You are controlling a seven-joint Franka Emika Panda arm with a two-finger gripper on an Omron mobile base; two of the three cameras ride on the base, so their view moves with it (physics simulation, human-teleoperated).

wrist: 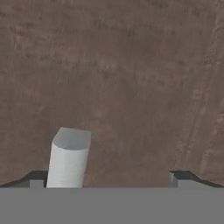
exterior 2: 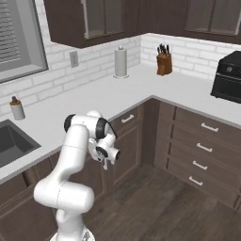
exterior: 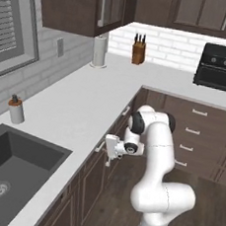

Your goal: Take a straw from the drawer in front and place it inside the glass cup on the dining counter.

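Two tool (wrist: 109, 177) fingers spread wide, released, silver handle (wrist: 68, 159) between them, no readable writing

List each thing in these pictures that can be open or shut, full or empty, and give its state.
pincer: open, holding nothing
drawers under the worktop: all shut
wall cupboard doors: shut
sink: empty
oven: door shut
knife block: knives in it

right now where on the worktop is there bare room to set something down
Widest bare stretch: the worktop between the sink and the paper towel roll. Another patch lies between the knife block and the oven. Tightest by the soap bottle beside the sink.
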